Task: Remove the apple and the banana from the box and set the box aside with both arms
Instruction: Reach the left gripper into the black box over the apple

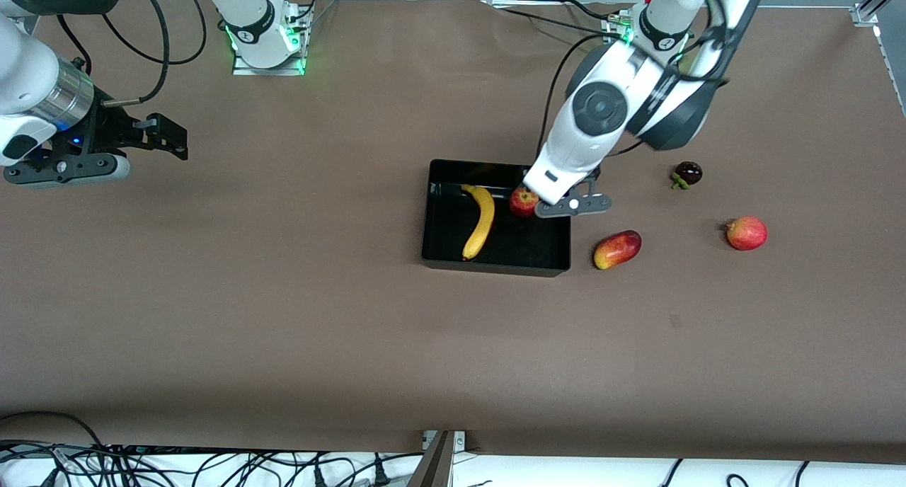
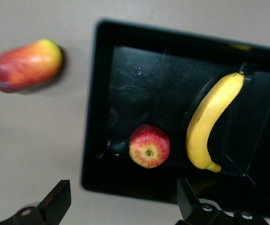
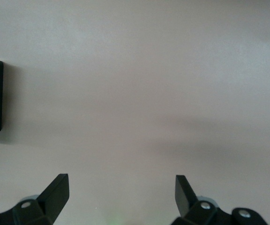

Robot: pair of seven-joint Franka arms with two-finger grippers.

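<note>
The left gripper point(image 2: 118, 208) hangs over the box point(image 1: 495, 260), fingers point(image 2: 55, 201) spread wide and holding nothing, and the apple point(image 2: 148, 146) sits just ahead of the gap between them, a shade toward one fingertip, near the box wall. It looks small, firm and smooth-skinned, likely light but apt to roll, so I'd close across its widest middle. The banana point(image 2: 209, 121) lies in the box beside the apple, apart from it and outside the fingers' span; it should be softer and easy to bruise, best pinched across its thick midsection. The box looks stiff with glossy, slippery walls; its rims are the place for two arms. It holds just those two fruits. The right gripper point(image 1: 152, 134) waits over bare table, well off from the box, fingers point(image 3: 55, 192) fully apart and empty.
</note>
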